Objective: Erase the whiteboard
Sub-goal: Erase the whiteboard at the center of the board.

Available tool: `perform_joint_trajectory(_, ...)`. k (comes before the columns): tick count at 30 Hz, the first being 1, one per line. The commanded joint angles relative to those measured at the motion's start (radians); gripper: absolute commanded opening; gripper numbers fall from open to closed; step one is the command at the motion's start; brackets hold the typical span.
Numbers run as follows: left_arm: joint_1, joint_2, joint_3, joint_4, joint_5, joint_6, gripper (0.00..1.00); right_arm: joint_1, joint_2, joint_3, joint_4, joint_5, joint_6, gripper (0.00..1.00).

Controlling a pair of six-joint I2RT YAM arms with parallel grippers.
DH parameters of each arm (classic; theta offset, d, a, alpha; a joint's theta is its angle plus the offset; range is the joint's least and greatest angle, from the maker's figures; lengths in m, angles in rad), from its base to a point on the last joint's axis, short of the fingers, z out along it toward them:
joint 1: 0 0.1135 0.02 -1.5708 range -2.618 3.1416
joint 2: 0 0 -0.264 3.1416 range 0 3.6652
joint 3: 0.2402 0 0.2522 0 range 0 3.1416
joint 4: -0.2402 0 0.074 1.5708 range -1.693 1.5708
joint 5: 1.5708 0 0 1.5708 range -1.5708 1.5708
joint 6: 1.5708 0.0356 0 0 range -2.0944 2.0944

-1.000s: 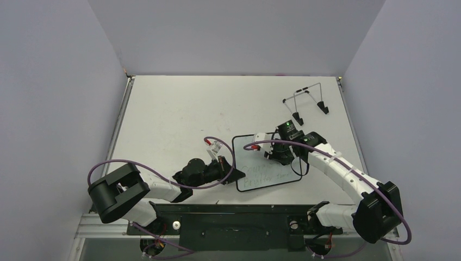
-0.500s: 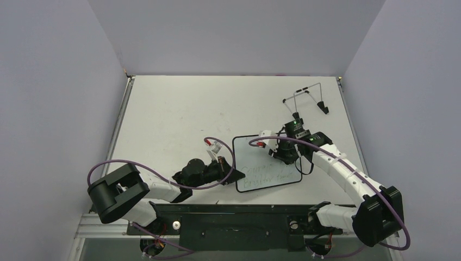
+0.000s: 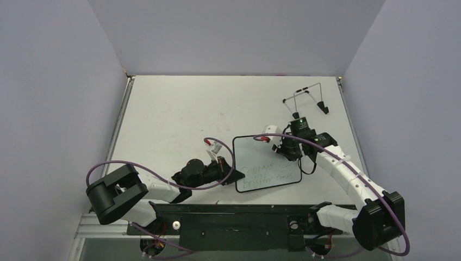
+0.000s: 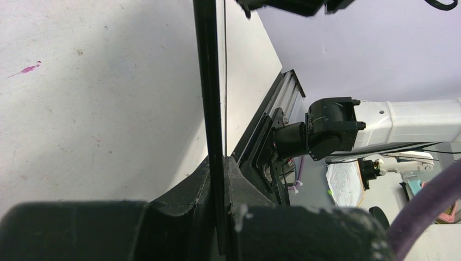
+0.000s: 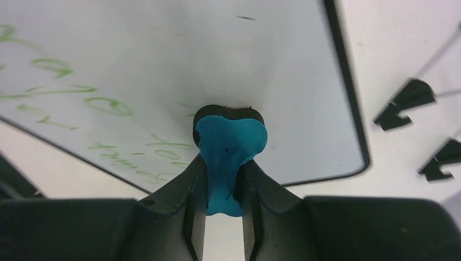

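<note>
We cannot read the green handwriting (image 5: 108, 106) on the flat white black-rimmed whiteboard (image 3: 267, 163) lying on the surface (image 3: 174, 114). Our left end effector (image 4: 217, 171) clamps its left edge; our right end effector (image 5: 224, 169) holds a blue bone-shaped eraser (image 5: 231, 138) against it.

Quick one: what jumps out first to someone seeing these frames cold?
The blue eraser, pinched in the right claw with its tip on the whiteboard at mid-table. Next comes the green handwriting across the board's near half, while its far half is blank. The left claw clamps the board's left edge.
</note>
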Motion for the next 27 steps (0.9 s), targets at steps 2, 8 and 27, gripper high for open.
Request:
perform_joint_trajectory(2, -0.005, -0.036, 0.015, 0.099, 0.025, 0.032, 0.00, 0.024, -0.004, 0.041, -0.102, -0.202, -0.078, 0.00)
perform_joint_trajectory(8, -0.004, -0.047, 0.003, 0.105, 0.019, 0.031, 0.00, -0.112, -0.080, -0.008, 0.131, 0.006, 0.134, 0.00)
perform_joint_trajectory(27, -0.005, -0.087, -0.013, 0.082, 0.002, 0.041, 0.00, 0.085, 0.014, -0.027, -0.051, 0.044, -0.064, 0.00)
